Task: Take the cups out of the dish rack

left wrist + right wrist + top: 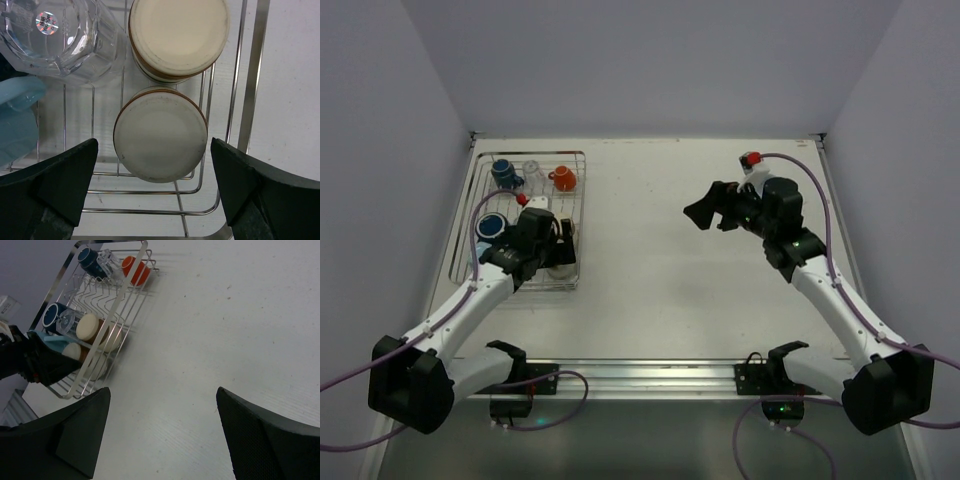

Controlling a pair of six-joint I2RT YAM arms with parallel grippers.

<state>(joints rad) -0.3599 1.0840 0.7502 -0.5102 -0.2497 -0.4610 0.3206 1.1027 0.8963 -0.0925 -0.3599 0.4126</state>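
Observation:
The dish rack (583,200) is a silver wire grid on the left of the table. At its far end lie a dark blue mug (503,172), a clear glass (532,170) and an orange mug (563,178). A second dark blue mug (490,225) lies at mid-left. My left gripper (555,245) hovers open over the rack's near right corner. Its fingers (75,170) straddle an upturned cream cup (160,140) without touching it. Beyond that are another cream cup (179,37), a clear glass (60,37) and a light blue cup (17,120). My right gripper (705,212) hangs open and empty above bare table.
The white table (660,280) stretches between the rack and the right arm. Grey walls close in the left, back and right sides. A metal rail (640,375) with both arm bases runs along the near edge. In the right wrist view the rack (125,287) sits far left.

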